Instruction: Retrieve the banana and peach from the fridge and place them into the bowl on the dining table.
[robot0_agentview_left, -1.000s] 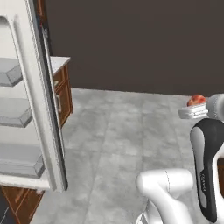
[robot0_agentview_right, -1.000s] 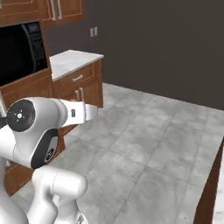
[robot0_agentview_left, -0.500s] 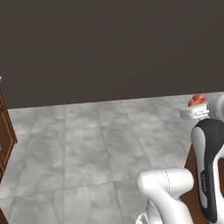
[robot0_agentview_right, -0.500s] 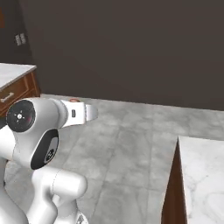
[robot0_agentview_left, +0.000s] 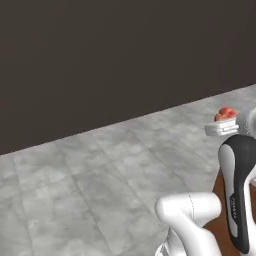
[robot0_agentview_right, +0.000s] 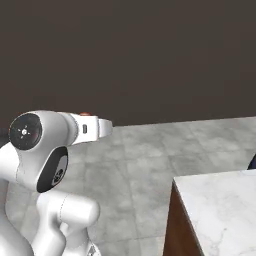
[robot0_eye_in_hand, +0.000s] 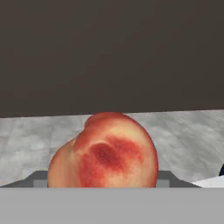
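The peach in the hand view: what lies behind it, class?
Behind the peach lie a grey tiled floor and a dark wall. The floor directly behind the fruit is bare.

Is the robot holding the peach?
Yes, the peach sits right at the gripper in the hand view, up off the grey floor.

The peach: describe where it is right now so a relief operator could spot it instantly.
Start from the white arm rising before the dark wall and grey tiled floor, with a corner of the marble dining table nearby. At the arm's tip, the gripper is shut on the peach. It is the sole red-orange thing among greys and whites.
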